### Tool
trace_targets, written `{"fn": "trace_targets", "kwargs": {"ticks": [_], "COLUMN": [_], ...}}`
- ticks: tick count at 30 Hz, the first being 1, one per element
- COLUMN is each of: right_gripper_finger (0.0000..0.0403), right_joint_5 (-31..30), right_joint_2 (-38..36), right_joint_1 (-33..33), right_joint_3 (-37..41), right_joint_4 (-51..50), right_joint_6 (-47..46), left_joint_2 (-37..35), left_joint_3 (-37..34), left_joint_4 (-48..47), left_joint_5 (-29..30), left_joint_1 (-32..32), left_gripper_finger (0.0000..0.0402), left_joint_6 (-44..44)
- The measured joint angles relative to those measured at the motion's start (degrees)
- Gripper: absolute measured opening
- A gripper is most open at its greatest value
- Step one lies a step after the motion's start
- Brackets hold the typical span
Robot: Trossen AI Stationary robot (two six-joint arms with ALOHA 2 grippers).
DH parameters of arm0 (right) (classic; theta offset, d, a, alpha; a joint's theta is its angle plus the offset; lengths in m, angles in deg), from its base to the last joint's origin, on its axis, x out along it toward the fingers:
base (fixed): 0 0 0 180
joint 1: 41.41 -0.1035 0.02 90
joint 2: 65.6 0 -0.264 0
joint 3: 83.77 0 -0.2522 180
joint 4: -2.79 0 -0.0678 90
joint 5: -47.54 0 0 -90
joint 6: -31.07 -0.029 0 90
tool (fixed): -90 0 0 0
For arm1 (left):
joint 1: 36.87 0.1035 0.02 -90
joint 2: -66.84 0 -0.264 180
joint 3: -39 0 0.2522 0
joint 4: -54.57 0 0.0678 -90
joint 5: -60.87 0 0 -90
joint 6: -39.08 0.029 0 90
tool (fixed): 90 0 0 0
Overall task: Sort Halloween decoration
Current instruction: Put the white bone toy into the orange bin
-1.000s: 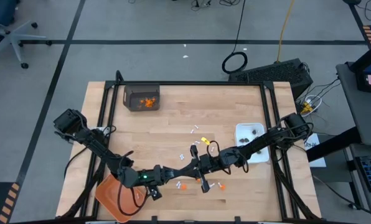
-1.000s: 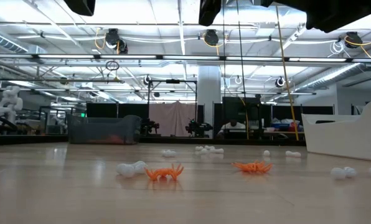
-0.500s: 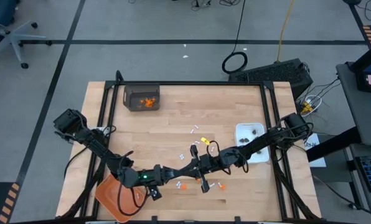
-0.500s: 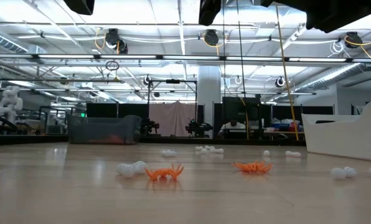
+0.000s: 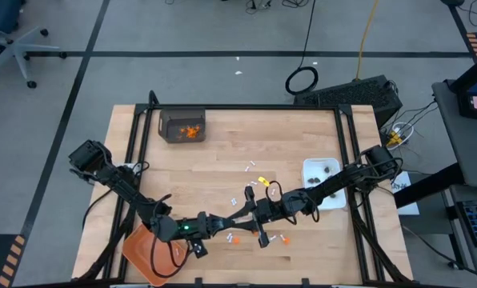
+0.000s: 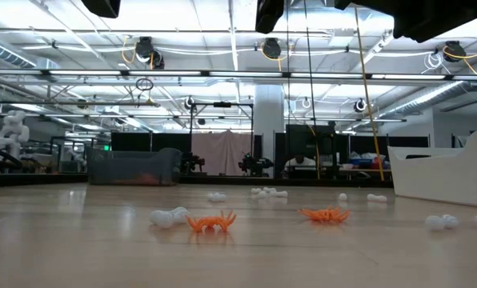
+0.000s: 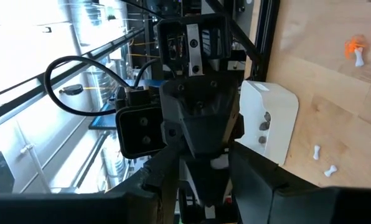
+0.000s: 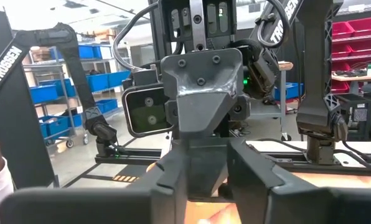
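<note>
My two grippers meet tip to tip, held level above the table's middle near its front: my left gripper (image 5: 227,224) comes from the left, my right gripper (image 5: 256,214) from the right. The left wrist view shows a small white piece (image 7: 220,163) between the tips. My right gripper (image 8: 205,186) has its fingers a little apart on either side of the left gripper's tip. Halloween decoration pieces lie loose on the wood: orange bits (image 6: 212,222) (image 6: 325,214) and white sticks (image 6: 169,216) (image 5: 250,170). My left gripper is shut on the small white piece (image 7: 220,163), lifted clear of the table. The fingers come at it level from the table's left. The right gripper's tip stands right in front of the place of contact, so which part is held cannot be told.
A dark bin (image 5: 182,126) holding orange bits stands at the far left. A white dish (image 5: 322,180) with dark bits sits at the right. An orange tray (image 5: 146,252) lies at the near left corner. Bare wood lies between the bin and the dish.
</note>
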Motion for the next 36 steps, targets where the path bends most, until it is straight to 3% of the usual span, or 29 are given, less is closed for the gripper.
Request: {"fn": "trace_targets", "kwargs": {"ticks": [4,8,10,17,23,29,36], "right_gripper_finger": [0.0085,0.0021,0.0008,0.0026,0.0022,0.0034,0.0089], "right_joint_5": [0.02,0.10,0.20,-0.16,-8.75,-11.78,-11.08], "right_joint_2": [0.00,-0.07,-1.12,-12.67,-22.13,-24.14,-20.72], "right_joint_1": [0.00,0.04,0.13,-1.08,-5.00,-8.57,-12.43], "right_joint_3": [0.00,0.00,0.00,0.04,0.00,0.02,0.07], "right_joint_4": [-0.22,-1.92,-5.40,-36.90,-57.42,-69.24,-76.50], "right_joint_6": [-0.88,1.58,2.21,-0.34,-4.34,-9.81,-15.05], "left_joint_2": [0.00,0.00,0.00,-0.04,-0.02,-0.02,-0.02], "left_joint_3": [0.00,0.00,0.00,0.04,0.02,0.02,0.02], "left_joint_4": [0.00,-0.58,-2.07,-5.49,-0.81,0.22,0.24], "left_joint_5": [0.01,0.10,1.47,9.08,9.78,9.78,9.78], "left_joint_1": [0.00,0.00,-0.12,-2.81,-5.18,-5.73,-5.68], "left_gripper_finger": [0.0129,0.0129,0.0129,0.0129,0.0129,0.0129,0.0129], "left_joint_6": [-0.04,-0.80,-3.59,-14.83,-15.03,-17.83,-23.29]}}
